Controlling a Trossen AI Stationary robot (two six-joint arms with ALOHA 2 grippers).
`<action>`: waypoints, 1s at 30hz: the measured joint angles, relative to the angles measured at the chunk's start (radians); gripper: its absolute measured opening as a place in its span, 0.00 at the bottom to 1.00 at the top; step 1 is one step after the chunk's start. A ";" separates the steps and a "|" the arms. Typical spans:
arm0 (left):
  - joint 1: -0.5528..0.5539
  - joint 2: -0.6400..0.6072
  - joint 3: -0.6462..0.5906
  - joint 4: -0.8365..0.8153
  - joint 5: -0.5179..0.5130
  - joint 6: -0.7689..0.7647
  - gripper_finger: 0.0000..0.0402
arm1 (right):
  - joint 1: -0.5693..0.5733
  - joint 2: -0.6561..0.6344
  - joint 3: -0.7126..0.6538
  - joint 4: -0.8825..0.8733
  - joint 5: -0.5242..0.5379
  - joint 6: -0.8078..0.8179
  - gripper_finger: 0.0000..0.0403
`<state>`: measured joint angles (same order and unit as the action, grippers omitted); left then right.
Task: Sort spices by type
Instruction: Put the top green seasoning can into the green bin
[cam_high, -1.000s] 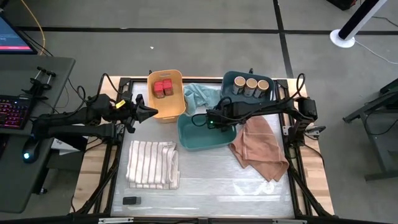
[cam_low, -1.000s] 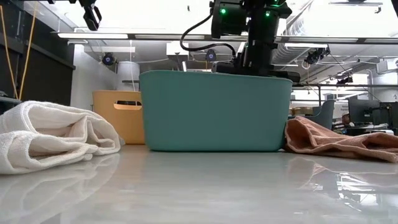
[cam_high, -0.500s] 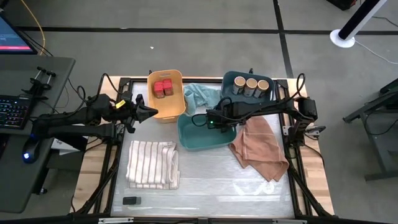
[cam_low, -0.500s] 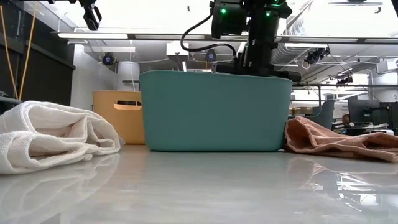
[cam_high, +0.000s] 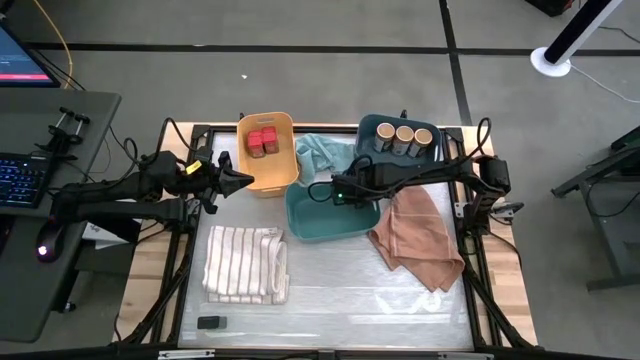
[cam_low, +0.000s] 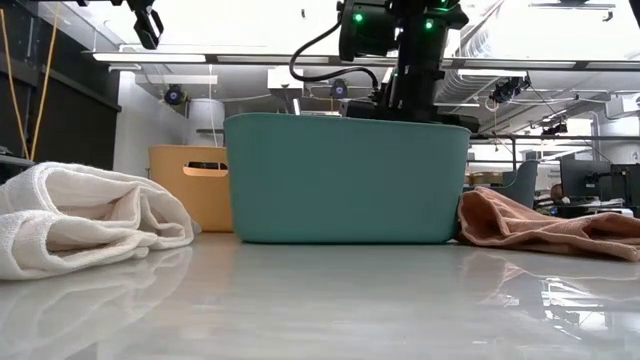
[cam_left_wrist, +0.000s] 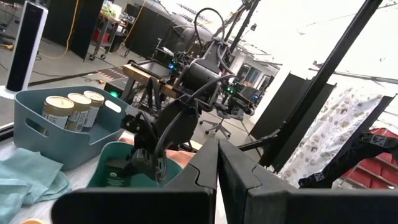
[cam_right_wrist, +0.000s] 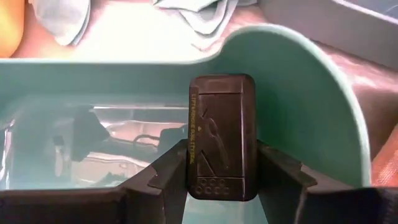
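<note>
A flat black rectangular tin is held between the fingers of the right gripper, inside the teal plastic bin at the picture's middle. Yellow writing on the tin cannot be read. Beside the bin lie a pink cloth and a striped white towel. The left gripper is shut, by the yellow bin.

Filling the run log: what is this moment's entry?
right gripper: part open around tin, over teal bin | left gripper: shut, beside yellow bin
</note>
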<state>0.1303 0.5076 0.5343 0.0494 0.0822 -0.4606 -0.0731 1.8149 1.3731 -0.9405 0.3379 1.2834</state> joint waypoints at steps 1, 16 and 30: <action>0.000 0.000 0.000 0.000 0.000 0.000 0.00 | 0.000 0.000 0.000 0.000 0.001 0.000 0.39; 0.000 0.000 0.000 0.000 0.000 -0.003 0.00 | 0.000 0.014 0.000 0.020 0.007 0.019 0.41; 0.000 0.000 0.000 -0.002 0.000 -0.008 0.00 | -0.009 0.025 0.002 0.016 -0.008 0.045 0.65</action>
<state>0.1299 0.5076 0.5343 0.0471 0.0824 -0.4690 -0.0826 1.8400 1.3755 -0.9249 0.3301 1.3285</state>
